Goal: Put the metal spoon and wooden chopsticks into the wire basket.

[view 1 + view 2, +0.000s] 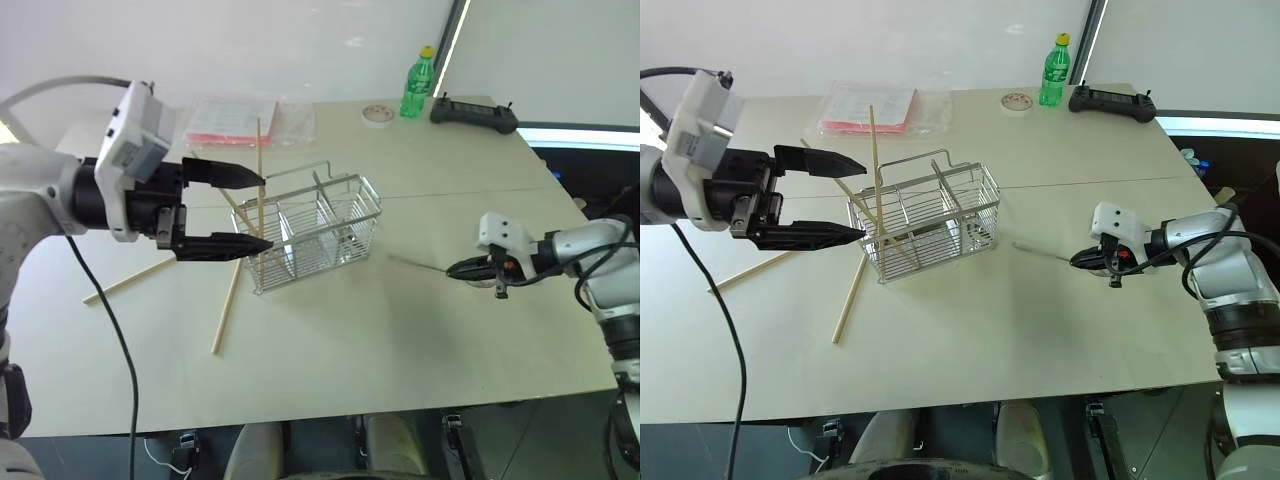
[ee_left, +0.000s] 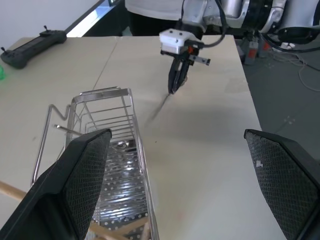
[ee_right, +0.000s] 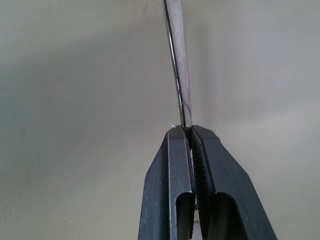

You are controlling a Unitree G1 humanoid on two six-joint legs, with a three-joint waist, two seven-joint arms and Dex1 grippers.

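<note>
Left gripper (image 1: pixel 245 210): nearest of all, raised at the near-left of the pale wooden table (image 1: pixel 400 340), its two black fingers spread wide and empty, tips pointing at the left end of the basket.
Loose chopsticks: two long light-tan wooden sticks lie flat on the table below that gripper, one (image 1: pixel 228 305) running toward the table's near edge, the other (image 1: pixel 130 281) slanting out to the left.
Wire basket (image 1: pixel 315 232): a rectangular shiny silver wire-grid cutlery basket with inner compartments and a raised wire handle, standing upright near the table's middle.
Chopsticks in the basket: one tan stick (image 1: pixel 260 180) stands nearly upright at the left end, rising well above the rim; another (image 1: pixel 238 212) leans beside it (which compartment they sit in I cannot tell).
Right gripper (image 1: pixel 466 268): low over the right side of the table, well apart from the basket, fingers pinched tight on the end of the spoon.
Metal spoon (image 1: pixel 415 264): a slim shiny silver piece, its thin straight handle reaching from the closed fingertips toward the basket; the wrist view shows the narrow metal strip clamped between the ribbed pads (image 3: pixel 202 165).
Far edge: a green plastic bottle with a yellow cap (image 1: pixel 417 84), a black handheld controller (image 1: pixel 474 113), a small roll of tape (image 1: pixel 377 115) and a clear packet with red print (image 1: pixel 232 122).
</note>
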